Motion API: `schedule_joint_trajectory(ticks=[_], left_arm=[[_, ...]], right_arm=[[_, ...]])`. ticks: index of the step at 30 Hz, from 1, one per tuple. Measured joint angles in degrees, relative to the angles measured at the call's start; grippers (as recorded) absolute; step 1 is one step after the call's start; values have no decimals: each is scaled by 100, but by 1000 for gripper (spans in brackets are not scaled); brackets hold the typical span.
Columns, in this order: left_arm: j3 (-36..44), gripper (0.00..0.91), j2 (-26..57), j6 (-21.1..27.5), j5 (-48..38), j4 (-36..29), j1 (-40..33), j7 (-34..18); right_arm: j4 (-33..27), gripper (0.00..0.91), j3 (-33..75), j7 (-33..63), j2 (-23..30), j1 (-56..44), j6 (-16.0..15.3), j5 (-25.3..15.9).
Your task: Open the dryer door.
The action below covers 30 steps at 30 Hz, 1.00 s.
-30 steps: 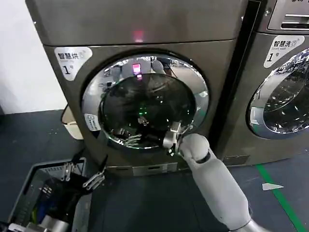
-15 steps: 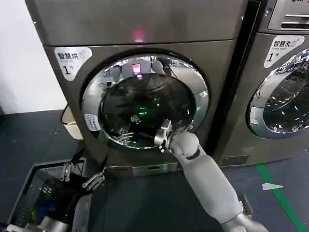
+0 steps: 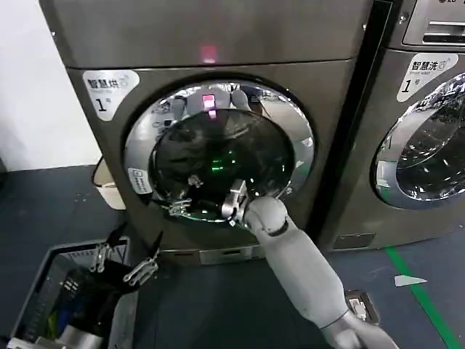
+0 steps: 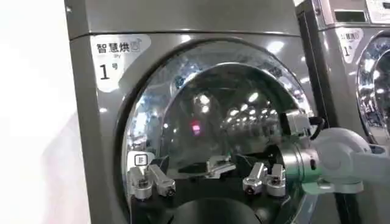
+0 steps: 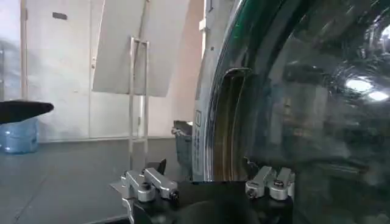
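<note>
The dryer door (image 3: 218, 149), chrome rim around dark glass, sits on the front of the dark grey-brown machine (image 3: 218, 43) marked 1, above a dark floor (image 3: 51, 211) beside a white wall (image 3: 36, 87). The right gripper (image 3: 231, 200) is in front of the door's lower left part, fingers (image 5: 149, 182) apart, not yet around its edge. The left gripper (image 3: 120, 263) hangs low over a basket (image 3: 43, 291), fingers spread, empty.

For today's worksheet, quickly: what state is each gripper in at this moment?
Left gripper: fingers open, holding nothing, low beside the dark grey-brown dryer.
Right gripper: fingers open, at the chrome-rimmed round glass dryer door.
</note>
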Motion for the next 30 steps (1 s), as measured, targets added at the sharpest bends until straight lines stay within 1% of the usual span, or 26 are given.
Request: schedule_joint_trajectory(ticks=[12,19,21,26,30], left_arm=[[-4,907,-23,2,3,-34,21,-12],[-10,907,-11,81,-9,-55,10,-19],[-53,907,15,108,-19,-54,-22,1],[-248,907,119,336,-224,-44,-169,107],[-546,907,257,630,-691,-23,-323,76]], right_arm=[[-254,907,-175,21,288,134,-6,-115],[-263,907,-135,-347,369,115,-182,-112],[-234,907,-141,-467,368,91,-190,-117],[-130,907,-125,-736,323,36,-187,-134],[-20,907,-80,-1059,247,-30,-207,-136]])
